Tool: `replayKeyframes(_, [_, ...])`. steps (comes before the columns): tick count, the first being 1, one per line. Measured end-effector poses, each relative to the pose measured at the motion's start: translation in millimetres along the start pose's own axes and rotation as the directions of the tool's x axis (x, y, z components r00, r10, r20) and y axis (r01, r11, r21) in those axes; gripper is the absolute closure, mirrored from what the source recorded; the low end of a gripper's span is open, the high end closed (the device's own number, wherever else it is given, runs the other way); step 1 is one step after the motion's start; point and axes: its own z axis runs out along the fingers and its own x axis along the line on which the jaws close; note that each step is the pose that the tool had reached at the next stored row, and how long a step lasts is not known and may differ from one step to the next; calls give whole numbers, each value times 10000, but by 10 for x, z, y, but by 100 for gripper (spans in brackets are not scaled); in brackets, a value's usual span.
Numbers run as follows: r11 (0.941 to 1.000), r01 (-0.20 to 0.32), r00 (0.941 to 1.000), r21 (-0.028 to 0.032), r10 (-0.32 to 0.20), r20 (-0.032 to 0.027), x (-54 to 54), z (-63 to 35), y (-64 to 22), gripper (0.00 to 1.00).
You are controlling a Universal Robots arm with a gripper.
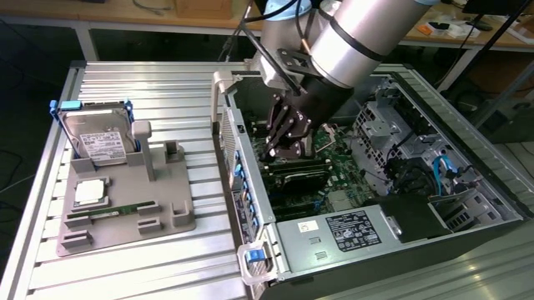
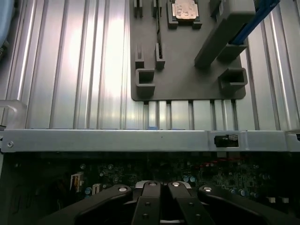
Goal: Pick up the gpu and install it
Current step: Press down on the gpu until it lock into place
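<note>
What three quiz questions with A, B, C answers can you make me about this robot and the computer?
1. Where is the gripper?
A. Over the grey tray
B. Down inside the computer case
C. Over the wooden bench

2. What colour is the frame around the hard drive?
A. Red
B. Yellow
C. Blue

3. How is the computer case?
A. Open, with the motherboard showing
B. Shut, with its side panel on
C. Wrapped in a box

Answers:
1. B: the exterior view has the gripper reaching down between the case walls, just above the motherboard.
2. C: blue bars stand at both sides of the drive.
3. A: circuit parts and cables lie in plain sight, with no panel over them.
</note>
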Motion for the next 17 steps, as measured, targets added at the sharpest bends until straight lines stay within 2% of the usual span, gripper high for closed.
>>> replayKeyframes(2, [10000, -2, 10000, 3, 2, 0, -6, -1, 4, 89])
replayKeyframes(3, [10000, 0, 10000, 33, 1, -4, -9, 0, 11, 89])
replayKeyframes(5, [9999, 7, 10000, 165, -7, -6, -20, 5, 21, 89])
replayKeyframes(8, [9985, 26, 10000, 545, -26, -14, -29, 11, 33, 89])
replayKeyframes(11, [9963, 43, 10000, 855, -42, -20, -34, 21, 48, 89])
replayKeyframes(12, [9962, 44, 10000, 873, -42, -19, -34, 22, 48, 89])
replayKeyframes(17, [9962, 43, 10000, 873, -42, -21, -34, 21, 48, 89])
